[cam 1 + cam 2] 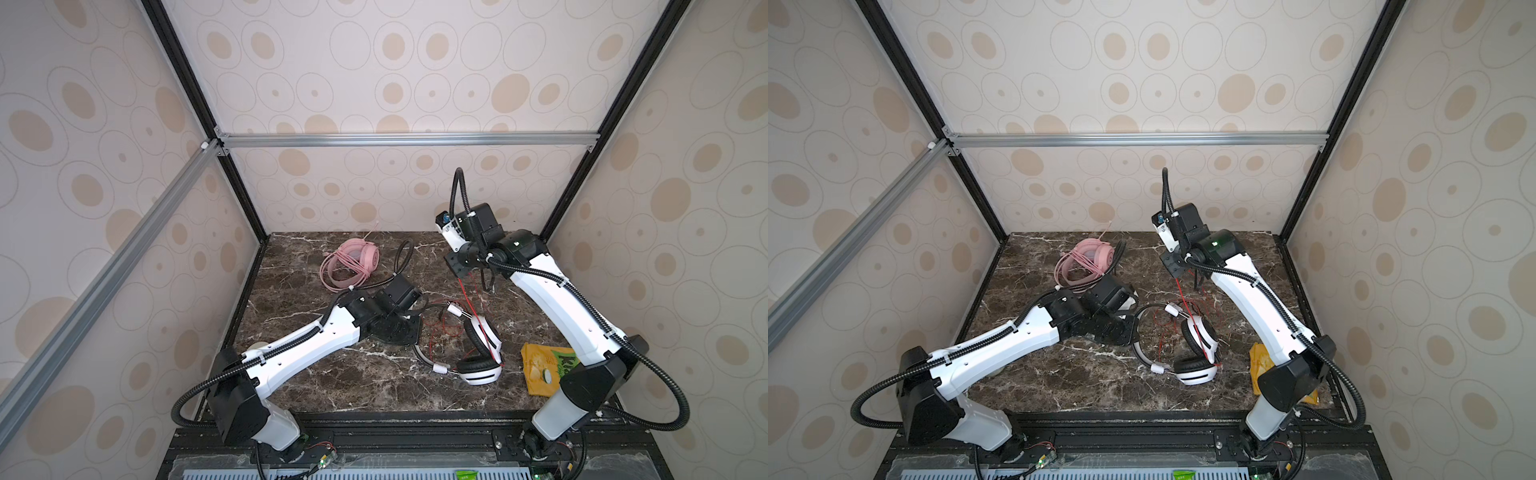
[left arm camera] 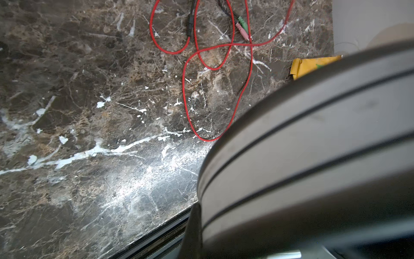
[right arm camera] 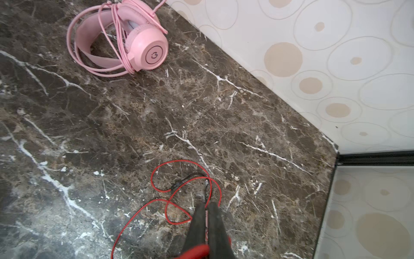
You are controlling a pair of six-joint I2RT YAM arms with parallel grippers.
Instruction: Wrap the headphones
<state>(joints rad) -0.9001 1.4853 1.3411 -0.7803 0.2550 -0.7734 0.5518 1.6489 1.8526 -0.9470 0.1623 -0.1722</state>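
Your right gripper [image 3: 206,205] is clenched on the thin red cable [image 2: 183,94], which runs taut from its fingers down to the white-and-black headset [image 1: 482,332] lying between the two tools on the marble tabletop [image 3: 224,112]. Your left gripper [image 1: 411,311] is closed too, apparently on that headset's headband [image 2: 313,145], which fills its wrist view as a grey blur. Its fingers are hidden there, so that grip is my reading, not plainly shown. Expect the cable to be light, limp and slippery, and apt to snag in its own loose loops just ahead of the right fingers. Pinch it along the slack, not at the pink and green jack plugs [image 2: 243,27]. The headband should be springy and the earcups the heavy part, so hold the band. The pink headset [image 3: 145,44] lies just beyond the left gripper, its cable looped round it. How the red loops cross is hard to make out in the top views.
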